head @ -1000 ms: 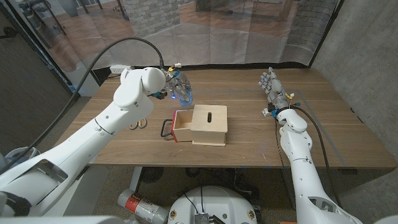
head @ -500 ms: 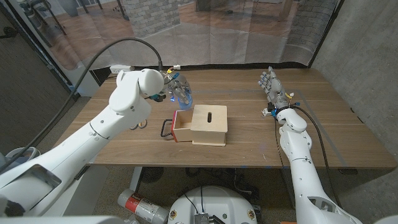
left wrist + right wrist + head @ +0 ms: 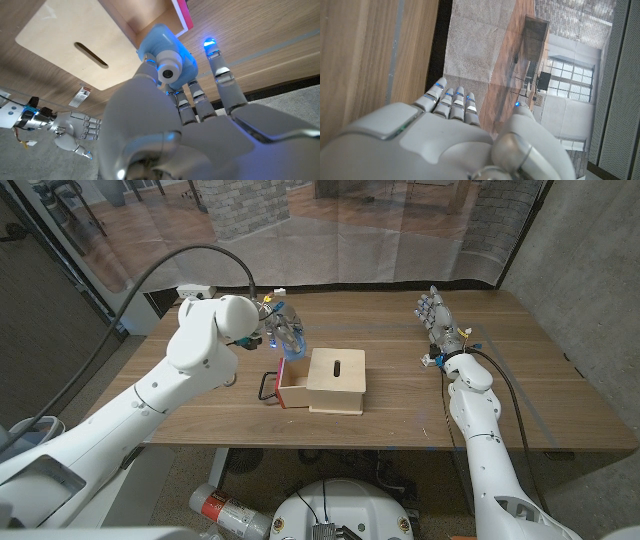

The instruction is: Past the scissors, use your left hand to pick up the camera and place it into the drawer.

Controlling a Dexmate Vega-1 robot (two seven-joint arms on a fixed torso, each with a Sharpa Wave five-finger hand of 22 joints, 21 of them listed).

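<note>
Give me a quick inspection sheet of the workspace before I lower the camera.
Surface: brown wooden table, bare grain on the right half.
Job's things: small blue camera held above the open drawer of the light plywood box, which has a slot in its top; scissors hidden behind the left arm.
Clutter: white power strip at the table's back left corner.
Hands: left hand grips the camera over the drawer; right hand holds nothing, fingers straight, at the table's right.
Cables: black cable arcs to the left arm; thin black cable beside the right forearm.
Surroundings: backdrop printed with a room scene behind the table.
</note>
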